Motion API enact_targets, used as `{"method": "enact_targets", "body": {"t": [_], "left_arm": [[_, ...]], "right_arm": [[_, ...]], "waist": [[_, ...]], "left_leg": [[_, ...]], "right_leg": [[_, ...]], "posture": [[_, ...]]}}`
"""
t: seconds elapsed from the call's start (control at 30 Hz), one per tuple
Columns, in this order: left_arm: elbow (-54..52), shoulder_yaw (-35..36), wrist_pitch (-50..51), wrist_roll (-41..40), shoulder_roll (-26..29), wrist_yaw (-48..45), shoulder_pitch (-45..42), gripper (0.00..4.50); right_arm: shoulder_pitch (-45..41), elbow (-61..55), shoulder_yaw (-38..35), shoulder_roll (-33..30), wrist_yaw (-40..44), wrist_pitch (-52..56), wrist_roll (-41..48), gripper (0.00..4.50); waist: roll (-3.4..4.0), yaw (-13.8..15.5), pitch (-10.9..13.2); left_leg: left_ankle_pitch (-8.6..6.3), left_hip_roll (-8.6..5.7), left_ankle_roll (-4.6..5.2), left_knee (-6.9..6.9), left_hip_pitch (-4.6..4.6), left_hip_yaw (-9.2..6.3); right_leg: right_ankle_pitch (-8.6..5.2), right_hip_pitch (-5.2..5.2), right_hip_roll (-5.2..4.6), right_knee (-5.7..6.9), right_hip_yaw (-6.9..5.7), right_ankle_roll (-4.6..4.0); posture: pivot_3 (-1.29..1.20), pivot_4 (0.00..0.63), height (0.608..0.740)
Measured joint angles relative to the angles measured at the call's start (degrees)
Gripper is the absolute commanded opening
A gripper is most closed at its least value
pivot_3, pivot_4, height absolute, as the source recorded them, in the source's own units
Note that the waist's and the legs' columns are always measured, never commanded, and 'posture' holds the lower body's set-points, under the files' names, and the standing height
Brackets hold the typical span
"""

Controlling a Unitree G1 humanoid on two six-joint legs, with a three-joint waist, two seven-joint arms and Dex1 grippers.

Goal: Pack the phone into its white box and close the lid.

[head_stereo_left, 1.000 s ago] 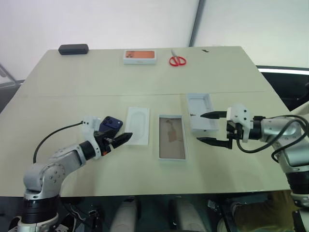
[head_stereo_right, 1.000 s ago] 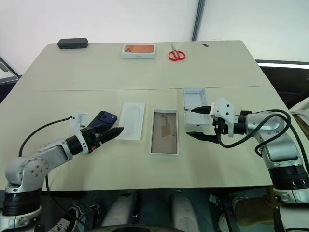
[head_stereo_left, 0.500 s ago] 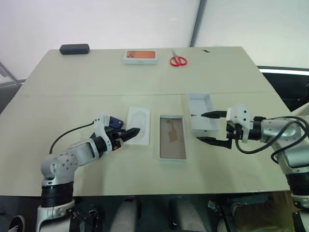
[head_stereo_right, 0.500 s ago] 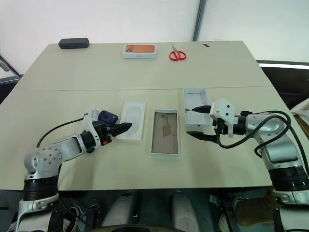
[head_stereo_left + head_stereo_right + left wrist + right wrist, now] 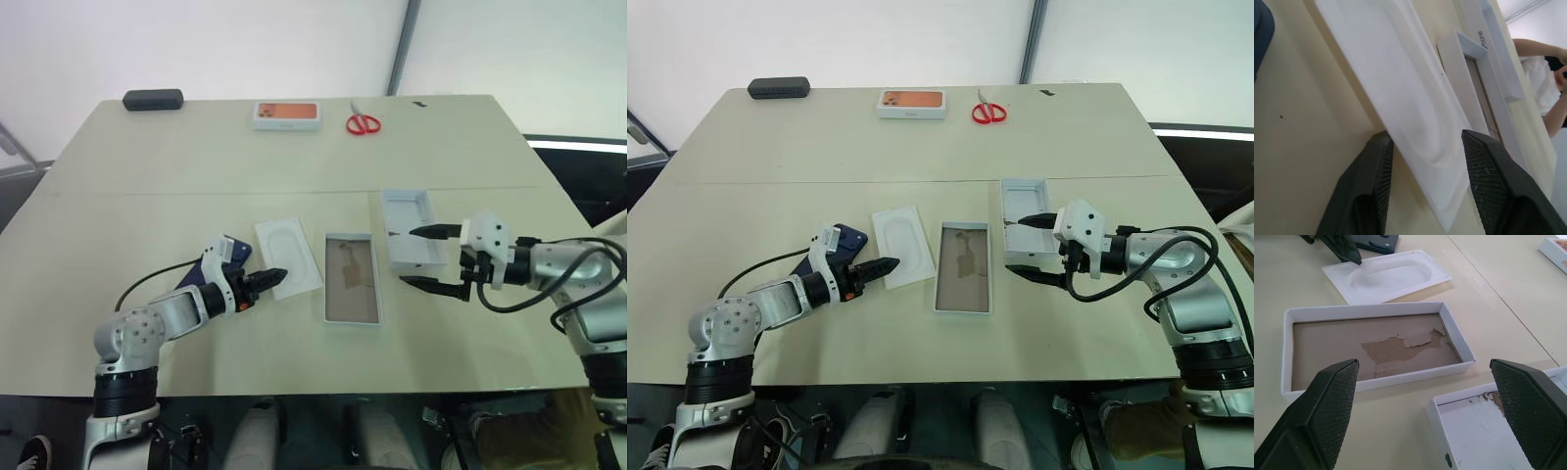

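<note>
Spreading across the table [image 5: 294,157] from left to right lie the phone [image 5: 823,257], a flat white insert [image 5: 290,255], the white box [image 5: 351,290] with its floor bare, and the lid [image 5: 411,227] resting hollow side up. Half-closed, the left gripper [image 5: 271,280] straddles the insert's near corner without clamping it, probably to clear it aside. Jaws wide and empty, the right gripper [image 5: 431,258] hovers at the lid's near end, apparently waiting.
</note>
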Motion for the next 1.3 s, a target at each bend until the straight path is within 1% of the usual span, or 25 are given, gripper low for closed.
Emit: {"method": "enact_targets", "body": {"t": [0.1, 0.17, 0.23, 0.57, 0.67, 1.1, 1.23, 1.3], "left_arm": [[0.09, 0.35, 0.09, -0.22, -0.16, 0.33, 0.0, 2.23], [0.1, 0.51, 0.18, -0.27, -0.41, 0.64, 0.0, 1.65], [0.51, 0.46, 0.4, -0.25, -0.72, 1.27, 0.23, 0.9], [0.78, 0.52, -0.05, -0.01, -1.41, 1.94, 0.34, 0.9], [1.06, 1.39, 0.3, -1.27, -2.16, 2.1, 0.23, 0.03], [3.93, 5.81, 3.6, -6.52, -2.56, 4.24, -1.94, 0.03], [5.72, 9.04, 5.59, -9.28, -0.02, 4.28, -3.07, 0.03], [5.9, 9.81, 6.69, -10.52, 1.65, 4.22, -4.01, 0.03]], "right_arm": [[0.0, 0.0, 0.0, 0.0, -0.18, -0.17, -0.42, 4.5], [-0.02, 0.0, 0.01, 0.0, -0.2, -0.36, -0.8, 4.5], [-0.05, 0.0, 0.06, 0.01, -0.2, -0.46, -1.05, 4.5], [-0.17, 0.01, 0.28, 0.12, -0.29, -0.53, -1.57, 4.5], [-0.17, 0.01, 0.31, 0.32, -0.36, -0.57, -1.63, 4.5], [0.21, -1.11, 0.37, 0.65, -0.3, 0.57, -1.06, 4.5], [2.22, -7.97, 1.08, 2.23, -0.02, 7.46, 4.01, 4.5], [3.32, -11.41, 3.55, 3.96, -0.54, 9.58, 4.77, 4.5]], "waist": [[0.0, 0.0, 0.0], [0.0, 0.0, 0.0], [0.0, 0.0, 0.0], [-0.01, -0.03, 0.01], [-0.01, -0.01, 0.01], [-0.01, -0.15, 0.01], [-0.02, -0.2, 0.01], [-0.02, -0.11, 0.01]], "left_leg": [[0.0, 0.0, 0.0, 0.0, 0.0, 0.0], [0.0, 0.0, 0.0, 0.0, 0.0, 0.0], [0.0, 0.0, 0.0, 0.0, -0.01, 0.0], [0.0, 0.0, 0.0, -0.01, -0.01, -0.01], [0.0, 0.0, 0.0, 0.0, -0.02, -0.02], [0.0, 0.01, 0.0, -0.02, -0.02, -0.05], [0.0, 0.04, 0.0, -0.03, -0.02, -0.16], [0.0, 0.03, -0.01, -0.02, -0.04, -0.16]], "right_leg": [[0.0, 0.0, 0.0, 0.0, 0.0, 0.0], [0.0, 0.0, 0.0, 0.0, 0.0, 0.0], [0.0, -0.01, 0.0, 0.0, 0.0, 0.0], [0.0, -0.03, 0.02, 0.0, 0.0, 0.0], [0.0, -0.02, 0.01, 0.0, 0.0, 0.0], [0.0, -0.04, 0.04, 0.0, 0.01, 0.0], [0.0, -0.06, 0.07, 0.0, 0.0, 0.0], [0.0, -0.07, 0.05, 0.0, 0.0, 0.0]], "posture": [[0.0, 0.15, 0.74], [0.0, 0.15, 0.74], [0.0, 0.15, 0.74], [0.0, 0.15, 0.74], [0.0, 0.15, 0.74], [0.0, 0.15, 0.74], [0.0, 0.15, 0.74], [0.0, 0.15, 0.74]]}}
